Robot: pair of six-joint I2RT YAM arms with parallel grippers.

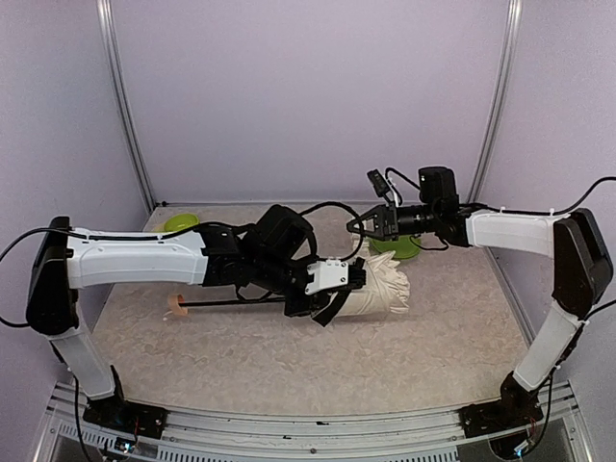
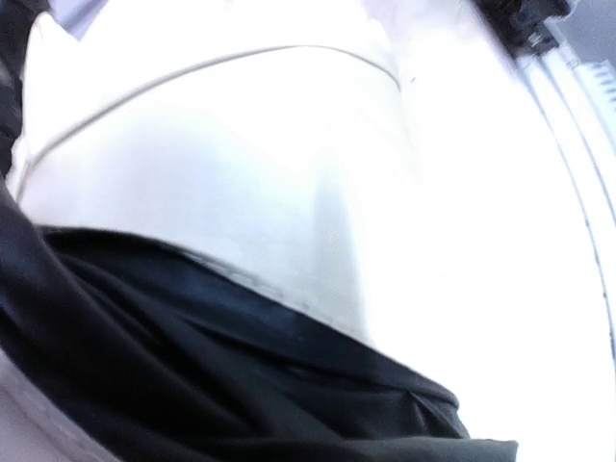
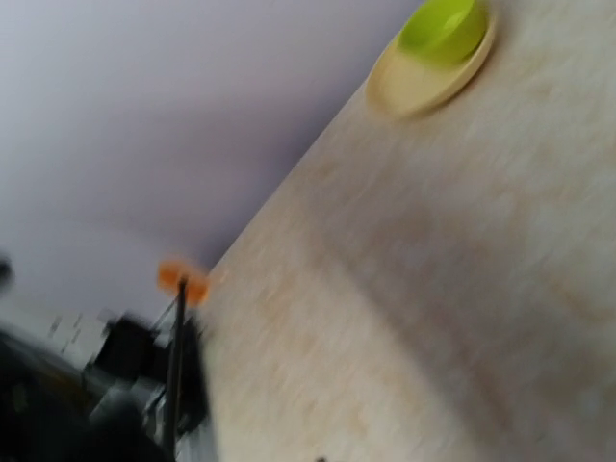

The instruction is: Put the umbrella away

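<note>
The umbrella is held up above the middle of the table. Its cream canopy is bunched at the right, its thin black shaft runs left, and the wooden knob handle is at the far left. My left gripper sits on the canopy's left end and appears shut on the fabric, with a black fold hanging below it. Cream and black fabric fills the left wrist view and hides the fingers. My right gripper hovers open above the canopy's far side. The blurred right wrist view shows the handle and shaft.
A green bowl on a pale plate stands at the back left and also shows in the right wrist view. Another green dish sits behind the canopy, under my right gripper. Purple walls enclose the table on three sides.
</note>
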